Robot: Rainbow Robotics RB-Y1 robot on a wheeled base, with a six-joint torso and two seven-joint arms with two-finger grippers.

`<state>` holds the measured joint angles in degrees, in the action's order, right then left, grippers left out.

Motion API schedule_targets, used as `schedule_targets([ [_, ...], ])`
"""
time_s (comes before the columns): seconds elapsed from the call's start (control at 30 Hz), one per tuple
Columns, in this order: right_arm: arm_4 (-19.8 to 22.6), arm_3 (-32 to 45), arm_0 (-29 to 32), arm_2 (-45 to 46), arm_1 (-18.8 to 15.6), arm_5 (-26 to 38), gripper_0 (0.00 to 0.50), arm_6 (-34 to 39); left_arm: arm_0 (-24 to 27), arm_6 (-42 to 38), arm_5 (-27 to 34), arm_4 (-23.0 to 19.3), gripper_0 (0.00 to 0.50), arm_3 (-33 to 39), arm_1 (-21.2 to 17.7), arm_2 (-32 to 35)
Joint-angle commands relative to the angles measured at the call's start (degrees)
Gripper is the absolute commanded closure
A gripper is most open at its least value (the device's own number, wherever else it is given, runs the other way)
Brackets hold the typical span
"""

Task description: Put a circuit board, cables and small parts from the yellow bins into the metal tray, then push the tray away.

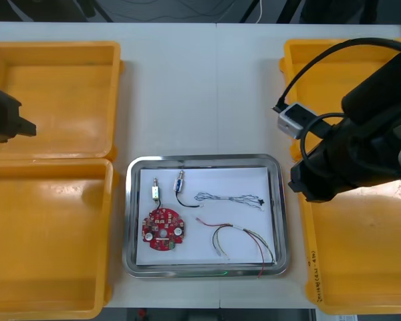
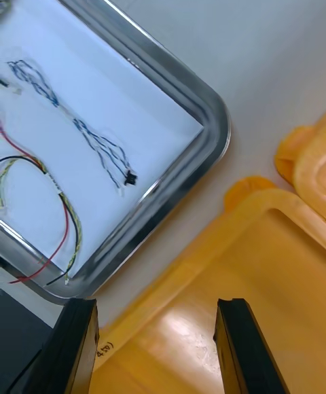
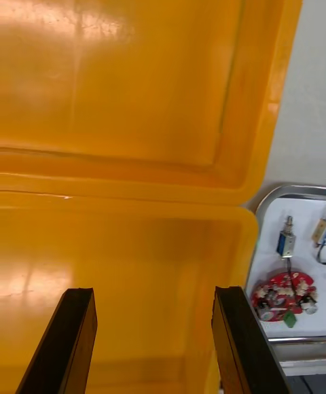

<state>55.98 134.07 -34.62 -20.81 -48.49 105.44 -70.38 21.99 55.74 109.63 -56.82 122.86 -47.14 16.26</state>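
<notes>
Right jaws: spread wide, nothing held. Their black fingers stand over the floor of a yellow bin, near the rounded corner of the tray. In the front view the right arm sits at middle right, above the two right bins. Left jaws: also spread wide, nothing between them. Their fingers show against the floor of a left bin, and the left arm shows at the left edge, over the upper left bin. The tray lies at lower centre on the table, between the left and right bins, white inside. In it: circuit board at lower left; two small metal parts side by side just above the board, each with a short black lead; blue and white cable stretched across the upper right; red and yellow cable looped at lower right, one red end reaching the tray's lower rim.
</notes>
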Motion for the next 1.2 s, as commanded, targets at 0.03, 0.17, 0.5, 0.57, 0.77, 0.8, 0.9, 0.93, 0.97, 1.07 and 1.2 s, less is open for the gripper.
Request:
schedule_targets([
  [0.03,-1.93,1.98,-4.93,-6.96,3.06,-0.59,0.0,1.3,-5.56,8.25,0.37,0.48,0.0,3.7,-3.83,3.61],
  [0.17,-4.48,3.39,-6.25,-11.8,4.9,-1.2,0.0,1.12,-9.69,10.71,0.37,0.92,0.0,5.46,-4.19,5.8],
  [0.5,-5.71,0.75,-12.75,-22.87,10.26,-3.84,0.0,-0.2,-16.89,12.03,0.37,1.72,0.0,8.53,-4.1,8.7],
  [0.57,-5.71,-1.45,-14.07,-24.89,12.55,-3.92,0.0,-0.81,-17.86,12.47,0.37,1.63,0.0,8.53,-4.1,9.32],
  [0.77,-6.15,-6.54,-15.74,-28.14,16.85,-6.74,0.0,-4.59,-18.21,12.56,0.37,1.63,0.0,8.71,-4.1,9.5],
  [0.8,-6.15,-6.98,-15.91,-28.5,17.12,-7.09,0.0,-5.47,-18.21,12.56,0.37,1.63,0.0,8.71,-4.1,9.5],
  [0.9,-6.06,-9.44,-16.88,-30.25,18.26,-8.06,0.0,-9.51,-18.21,12.56,0.37,1.63,0.0,8.71,-4.1,9.5],
  [0.93,-6.06,-9.71,-17.06,-30.61,18.44,-8.14,0.0,-10.04,-18.21,12.56,0.37,1.63,0.0,8.71,-4.1,9.5],
  [0.97,-6.15,-10.15,-17.32,-31.57,18.79,-8.41,0.0,-11.1,-18.21,12.56,0.37,1.63,0.0,8.71,-4.1,9.5],
  [1.07,-6.94,-10.76,-18.11,-34.3,18.88,-9.37,0.0,-13.29,-18.21,12.56,0.37,1.63,0.0,8.71,-4.1,9.5],
  [1.2,-7.73,-11.38,-19.17,-37.99,18.96,-9.9,0.0,-14.35,-18.21,12.56,0.37,1.63,0.0,8.71,-4.1,9.5],
])
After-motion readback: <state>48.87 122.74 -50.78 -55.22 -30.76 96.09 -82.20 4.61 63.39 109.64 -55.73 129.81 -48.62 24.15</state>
